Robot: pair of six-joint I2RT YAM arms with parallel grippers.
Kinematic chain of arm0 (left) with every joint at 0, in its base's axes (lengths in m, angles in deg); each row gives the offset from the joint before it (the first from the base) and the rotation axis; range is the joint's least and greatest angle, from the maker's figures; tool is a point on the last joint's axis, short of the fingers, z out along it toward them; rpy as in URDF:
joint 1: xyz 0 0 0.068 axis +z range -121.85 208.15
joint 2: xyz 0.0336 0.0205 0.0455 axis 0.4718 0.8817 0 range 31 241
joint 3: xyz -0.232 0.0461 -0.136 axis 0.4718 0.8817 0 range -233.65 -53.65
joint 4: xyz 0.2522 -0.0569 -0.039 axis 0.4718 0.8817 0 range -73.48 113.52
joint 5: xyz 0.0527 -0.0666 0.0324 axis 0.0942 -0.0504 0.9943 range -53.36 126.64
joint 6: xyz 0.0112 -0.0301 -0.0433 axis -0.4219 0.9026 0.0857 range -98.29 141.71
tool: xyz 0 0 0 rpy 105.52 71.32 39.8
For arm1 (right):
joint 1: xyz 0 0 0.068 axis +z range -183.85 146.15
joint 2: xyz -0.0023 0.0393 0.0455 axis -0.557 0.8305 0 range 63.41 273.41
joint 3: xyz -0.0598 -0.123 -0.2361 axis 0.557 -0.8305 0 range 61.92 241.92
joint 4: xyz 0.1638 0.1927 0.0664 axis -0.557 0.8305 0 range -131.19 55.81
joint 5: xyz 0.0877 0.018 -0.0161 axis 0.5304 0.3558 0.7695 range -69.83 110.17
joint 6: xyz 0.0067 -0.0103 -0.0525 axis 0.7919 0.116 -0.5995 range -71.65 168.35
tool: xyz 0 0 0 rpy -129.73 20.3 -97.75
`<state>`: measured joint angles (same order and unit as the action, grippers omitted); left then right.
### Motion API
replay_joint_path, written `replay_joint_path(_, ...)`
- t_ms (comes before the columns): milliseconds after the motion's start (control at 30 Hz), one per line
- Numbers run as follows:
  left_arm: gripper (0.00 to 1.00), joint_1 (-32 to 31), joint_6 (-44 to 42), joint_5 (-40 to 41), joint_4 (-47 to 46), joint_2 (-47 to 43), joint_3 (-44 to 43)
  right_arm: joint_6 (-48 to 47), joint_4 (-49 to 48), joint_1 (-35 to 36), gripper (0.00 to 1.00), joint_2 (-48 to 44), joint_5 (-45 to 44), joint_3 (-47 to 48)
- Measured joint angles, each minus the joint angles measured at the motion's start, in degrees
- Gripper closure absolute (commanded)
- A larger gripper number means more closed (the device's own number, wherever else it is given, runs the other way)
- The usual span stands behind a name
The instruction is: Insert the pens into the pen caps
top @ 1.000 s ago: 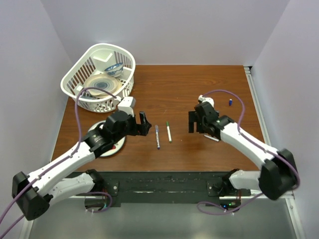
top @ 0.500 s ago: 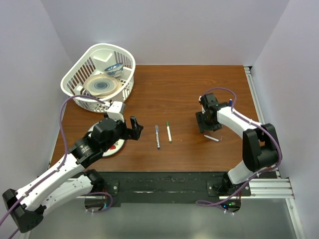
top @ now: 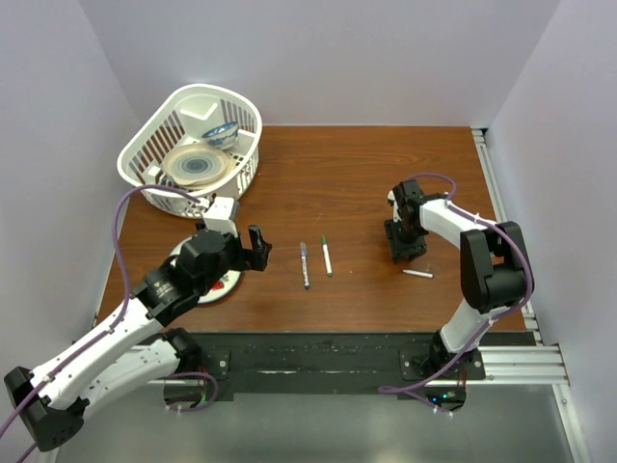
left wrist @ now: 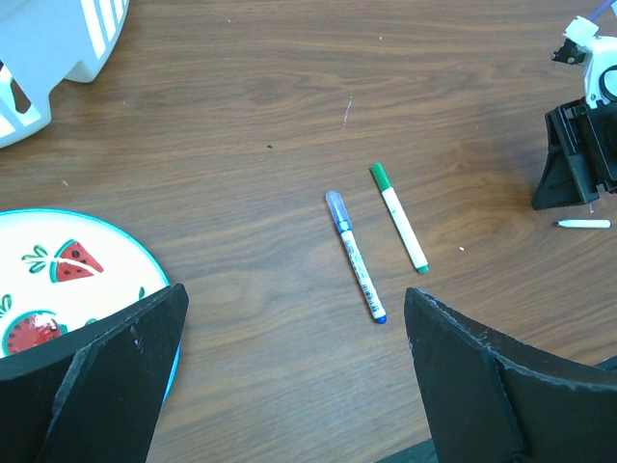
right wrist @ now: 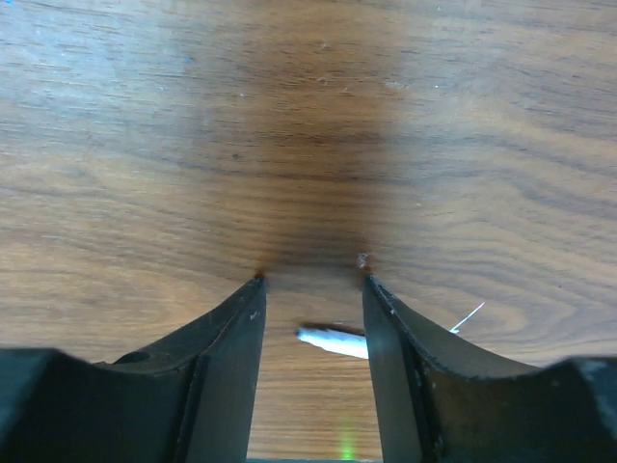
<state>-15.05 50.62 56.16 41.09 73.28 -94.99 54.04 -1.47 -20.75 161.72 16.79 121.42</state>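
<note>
Two pens lie side by side mid-table. One (top: 305,265) (left wrist: 355,256) has a grey-purple cap on its far end, the other (top: 326,256) (left wrist: 399,217) a green cap. A third, bare white pen (top: 417,274) (left wrist: 583,224) lies to the right. My right gripper (top: 403,255) (right wrist: 312,282) points straight down with its fingertips on the wood just beyond that pen. Its jaws stand partly apart, and the pen's end (right wrist: 333,340) lies on the table just in front of the fingers, held by neither. My left gripper (top: 258,247) (left wrist: 297,292) hovers wide open left of the two capped pens, holding nothing.
A white basket (top: 145,169) (left wrist: 58,39) with plates and a bowl stands at the back left. A watermelon-patterned plate (top: 227,282) (left wrist: 58,280) lies under my left arm. The right arm's purple cable loops over the table's right side.
My right gripper has tipped down onto the table by the white pen, its jaws narrowing; the pen shifted slightly right. My left gripper drew back to the left and stayed open.
</note>
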Motion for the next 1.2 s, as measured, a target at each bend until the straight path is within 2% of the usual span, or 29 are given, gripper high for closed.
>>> replay_joint_path(133,0.0,0.0,0.0,0.2,0.0,0.0,0.0,-0.1,0.1,0.0,0.56,0.0,0.0,0.1)
replay_joint_path(333,0.0,0.0,0.0,0.2,0.0,-0.1,0.0,3.9,-0.4,0.0,0.37,0.0,-1.7,0.2)
replay_joint_path(400,0.0,0.0,0.0,0.2,0.0,-0.1,0.0,8.9,-0.4,0.0,0.31,-0.4,-3.9,0.3)
replay_joint_path(500,0.0,0.0,0.0,0.2,-0.1,-0.3,0.0,19.2,0.3,-0.1,0.3,-2.8,-8.8,0.4)
replay_joint_path(633,0.0,0.0,0.0,0.2,-0.1,-0.7,0.0,38.5,4.7,-0.5,0.27,-9.7,-15.1,0.2)
replay_joint_path(767,0.0,0.0,0.0,0.1,-0.1,-1.2,0.0,53.5,11.6,-1.1,0.26,-12.9,-16.6,-0.3)
replay_joint_path(967,0.0,0.0,0.0,-0.1,0.0,-2.9,0.0,68.4,19.0,-1.2,0.26,-13.8,-16.5,-3.5)
replay_joint_path(1200,0.0,0.0,0.0,0.0,0.0,-5.3,0.0,81.3,19.8,-1.2,0.25,-23.1,-15.9,-14.2)
